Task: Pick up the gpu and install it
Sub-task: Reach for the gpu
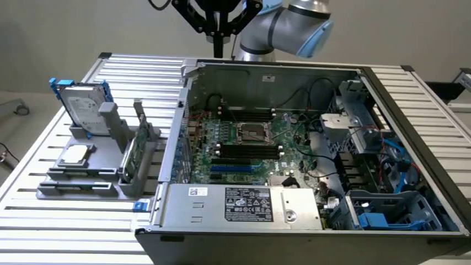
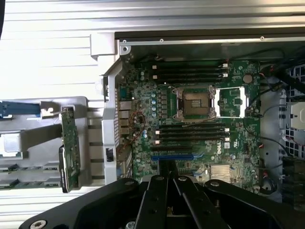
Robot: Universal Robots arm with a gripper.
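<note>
Pincer, closed and empty, hangs upper centre near the open case; the gpu stands in the grey rack at the exterior view's left.

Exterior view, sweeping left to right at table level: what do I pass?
Upright hard drive in its blue frame → gpu standing on edge → computer case's side wall → CPU socket → blue drive bay.
</note>
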